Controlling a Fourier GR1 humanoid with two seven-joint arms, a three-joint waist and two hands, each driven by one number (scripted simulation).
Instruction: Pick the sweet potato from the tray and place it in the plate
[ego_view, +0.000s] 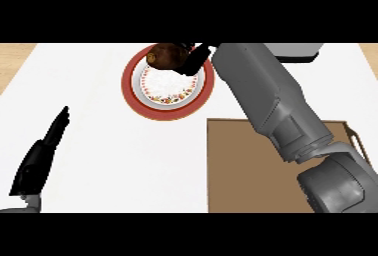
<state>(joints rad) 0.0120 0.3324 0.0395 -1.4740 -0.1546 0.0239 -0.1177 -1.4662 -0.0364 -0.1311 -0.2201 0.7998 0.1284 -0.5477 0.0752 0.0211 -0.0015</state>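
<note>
The sweet potato (165, 56) is at the far rim of the plate (137, 97), a round plate with a red border and a white, flower-patterned centre; whether it rests on the rim or hangs just above it cannot be told; the right hand (195, 58) is closed around it, black fingers showing along its top and right side; the grey right forearm (275, 102) runs from the lower right across the brown tray (238, 170) up to the plate; the tray lies near the plate, to its right and closer to the robot, on the white counter (103, 130); the left hand (43, 152) rests at the lower left, fingers straight and relaxed, holding nothing.
</note>
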